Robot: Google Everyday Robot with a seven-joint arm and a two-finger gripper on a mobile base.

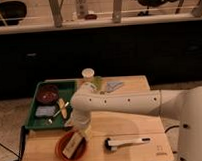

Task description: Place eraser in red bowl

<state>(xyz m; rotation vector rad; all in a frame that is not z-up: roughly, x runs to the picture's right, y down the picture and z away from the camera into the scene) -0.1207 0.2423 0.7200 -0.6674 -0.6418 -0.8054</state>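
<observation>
The red bowl (61, 146) sits on the wooden table near its front left corner. A tan rectangular block with a dark band, which looks like the eraser (74, 146), lies tilted inside the bowl. My gripper (82, 131) hangs from the white arm that reaches in from the right. It is just above the bowl's back right rim, right over the upper end of the eraser. I cannot tell whether it still touches the eraser.
A green tray (30, 115) at the back left holds a dark bowl (47, 93) and small utensils. A cup (88, 74) and a blue-grey item (113, 85) stand at the table's back. A black-headed brush (127, 141) lies right of the bowl.
</observation>
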